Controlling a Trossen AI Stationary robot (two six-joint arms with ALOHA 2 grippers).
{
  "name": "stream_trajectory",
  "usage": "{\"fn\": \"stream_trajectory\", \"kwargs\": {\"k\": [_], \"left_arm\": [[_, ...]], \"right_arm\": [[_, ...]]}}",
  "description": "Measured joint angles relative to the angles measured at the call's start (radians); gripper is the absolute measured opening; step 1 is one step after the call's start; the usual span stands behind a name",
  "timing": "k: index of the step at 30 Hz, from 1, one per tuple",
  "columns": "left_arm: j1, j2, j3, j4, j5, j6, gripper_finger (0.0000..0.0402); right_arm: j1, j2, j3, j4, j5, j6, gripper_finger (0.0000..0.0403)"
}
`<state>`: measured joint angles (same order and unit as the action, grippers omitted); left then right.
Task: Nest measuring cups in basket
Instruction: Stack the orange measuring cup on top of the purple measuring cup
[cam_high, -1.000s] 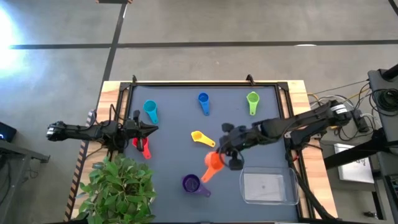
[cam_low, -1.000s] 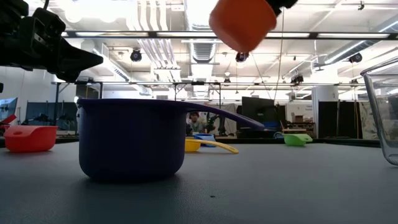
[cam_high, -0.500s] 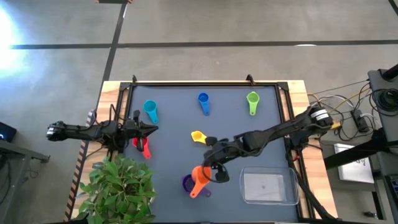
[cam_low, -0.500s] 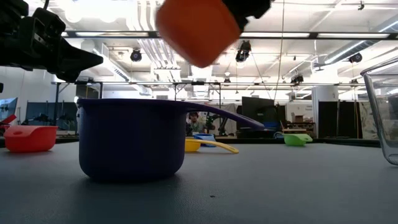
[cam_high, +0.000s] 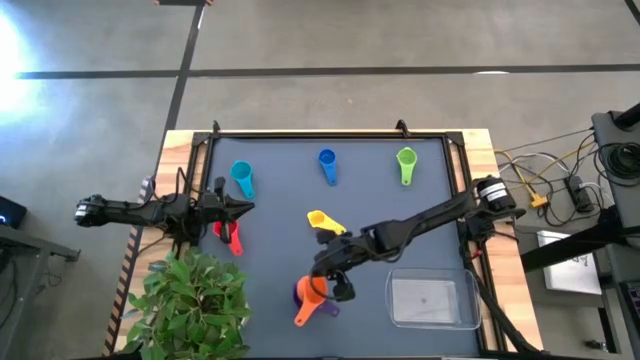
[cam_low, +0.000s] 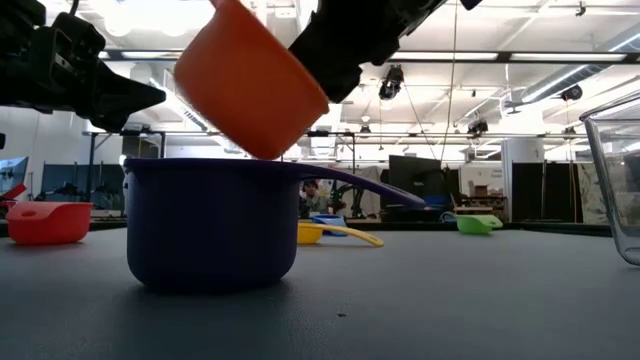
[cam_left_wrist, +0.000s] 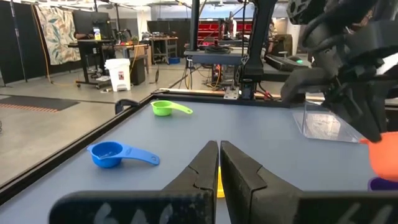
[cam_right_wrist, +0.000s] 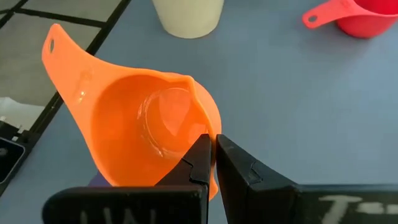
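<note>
Near the front edge of the table, just beside the clear basket, our right gripper hangs over the purple measuring cup, its fingers pinched on the rim of the orange measuring cup. The level view shows the orange cup tilted, its lower edge right at the purple cup's rim; whether they touch we cannot tell. We judge the step in hand to be seating orange inside purple, on the tabletop and not in the basket. Next we would level the orange cup, centre it over the purple bowl, lower it in and let go, minding that the handles line up and the purple cup is not pushed aside. Our left gripper waits, fingers pressed together and gripping nothing, over the table's left side by the red cup. Teal, blue, green and yellow cups lie scattered farther back.
</note>
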<state>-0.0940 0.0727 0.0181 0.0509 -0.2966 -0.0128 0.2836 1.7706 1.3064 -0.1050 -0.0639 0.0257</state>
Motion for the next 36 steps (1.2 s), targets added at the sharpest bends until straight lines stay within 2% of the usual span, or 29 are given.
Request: {"fn": "stream_trajectory", "kwargs": {"k": [12, 20, 27, 32, 36], "left_arm": [[0.000, 0.000, 0.000, 0.000, 0.000, 0.000, 0.0000], [0.000, 0.000, 0.000, 0.000, 0.000, 0.000, 0.0000], [0.000, 0.000, 0.000, 0.000, 0.000, 0.000, 0.0000], [0.000, 0.000, 0.000, 0.000, 0.000, 0.000, 0.0000], [0.000, 0.000, 0.000, 0.000, 0.000, 0.000, 0.0000]], "right_arm": [[0.000, 0.037, 0.000, 0.037, -0.008, 0.031, 0.0021], [-0.001, 0.038, 0.000, 0.036, -0.015, 0.025, 0.0083], [0.004, 0.025, 0.000, 0.037, -0.024, -0.080, 0.0128], [0.028, 0.021, 0.000, 0.036, -0.043, -0.083, 0.0133], [0.043, 0.021, -0.004, 0.045, -0.021, 0.020, 0.0120]]}}
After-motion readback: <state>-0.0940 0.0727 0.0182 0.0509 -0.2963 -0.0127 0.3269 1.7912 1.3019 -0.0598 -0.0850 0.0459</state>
